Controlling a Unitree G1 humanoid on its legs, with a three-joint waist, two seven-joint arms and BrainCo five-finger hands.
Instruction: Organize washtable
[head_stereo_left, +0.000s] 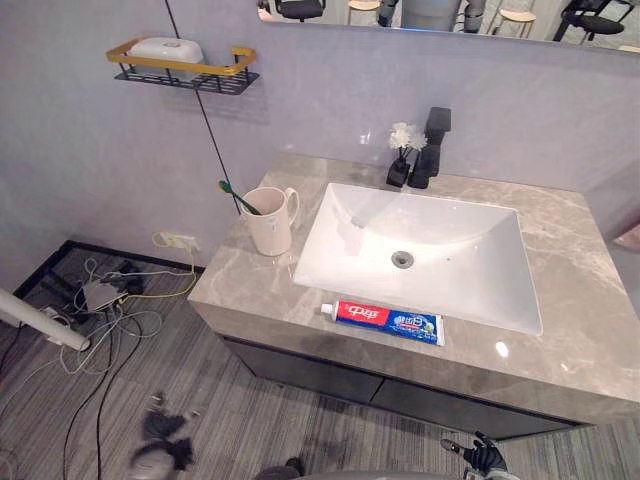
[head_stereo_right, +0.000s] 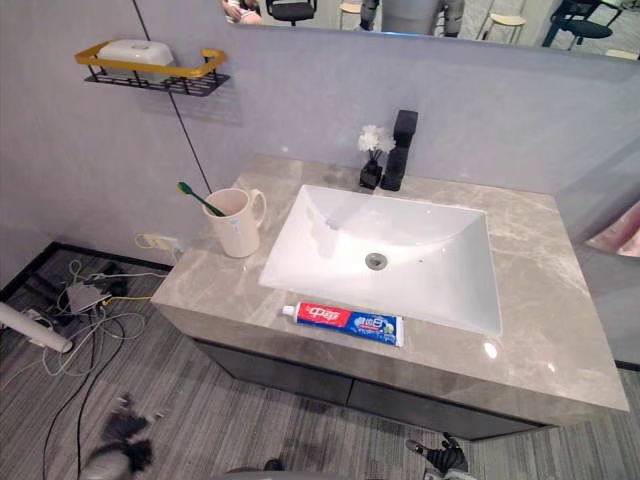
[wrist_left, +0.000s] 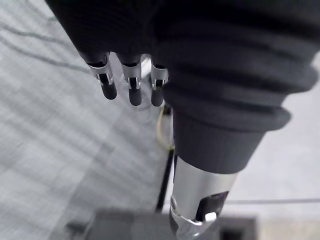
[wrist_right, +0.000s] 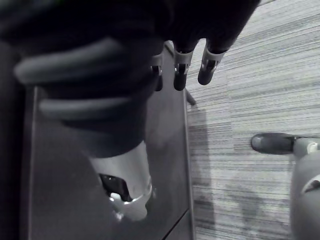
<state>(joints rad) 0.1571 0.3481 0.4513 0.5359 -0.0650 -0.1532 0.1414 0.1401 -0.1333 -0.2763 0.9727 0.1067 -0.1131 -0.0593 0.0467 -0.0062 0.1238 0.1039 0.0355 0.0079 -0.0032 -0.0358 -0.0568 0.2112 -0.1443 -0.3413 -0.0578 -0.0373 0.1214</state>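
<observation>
A grey marble washtable (head_stereo_left: 570, 300) holds a white sink (head_stereo_left: 450, 235). A red and blue toothpaste tube (head_stereo_left: 383, 320) lies flat on the counter along the sink's front edge. A beige mug (head_stereo_left: 270, 220) with a green toothbrush (head_stereo_left: 236, 196) in it stands left of the sink. Behind the sink are a black faucet (head_stereo_left: 432, 145) and a small black vase of white flowers (head_stereo_left: 402, 150). My left hand (wrist_left: 131, 85) hangs low over the floor at the lower left (head_stereo_left: 158, 440), fingers straight and empty. My right hand (wrist_right: 179, 72) hangs below the counter's front (head_stereo_left: 482, 455), also empty.
A black wall shelf with a yellow rail (head_stereo_left: 185, 65) carries a white soap dish (head_stereo_left: 165, 48) at the upper left. Cables and a power strip (head_stereo_left: 100, 298) lie on the floor left of the dark cabinet (head_stereo_left: 320, 372). A white pole (head_stereo_left: 40, 322) leans there.
</observation>
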